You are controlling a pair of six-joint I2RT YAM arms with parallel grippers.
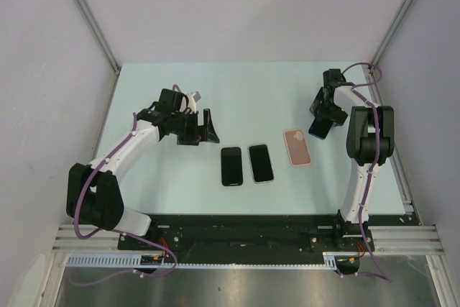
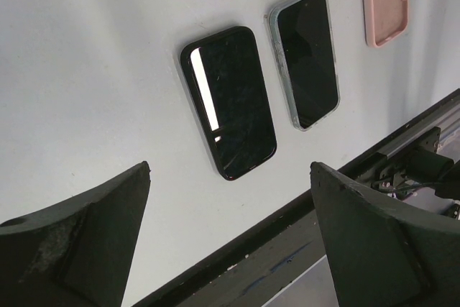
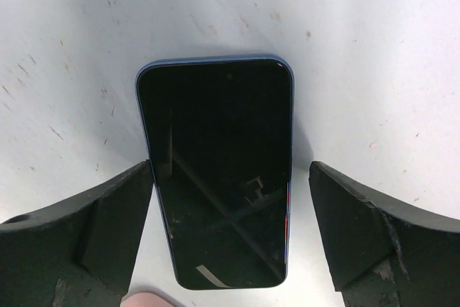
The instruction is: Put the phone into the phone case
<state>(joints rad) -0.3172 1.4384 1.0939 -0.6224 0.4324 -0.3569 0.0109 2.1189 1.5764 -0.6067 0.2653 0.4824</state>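
Observation:
A dark phone with a blue rim (image 3: 215, 170) lies screen up on the table between the fingers of my right gripper (image 3: 230, 170). The jaws are open: the left finger (image 3: 108, 213) sits close by the phone's edge and the right finger (image 3: 359, 221) stands clear of it. From above, this gripper (image 1: 320, 127) hovers just right of the pink phone case (image 1: 297, 147), which lies flat with a corner (image 3: 144, 300) showing in the right wrist view. My left gripper (image 1: 206, 131) is open and holds nothing, above the table left of the other phones.
A black phone (image 1: 231, 166) and a phone in a clear case (image 1: 261, 163) lie side by side mid-table; the left wrist view shows both, the black phone (image 2: 228, 102) and the cased one (image 2: 307, 59). The black front rail (image 1: 244, 224) runs along the near edge.

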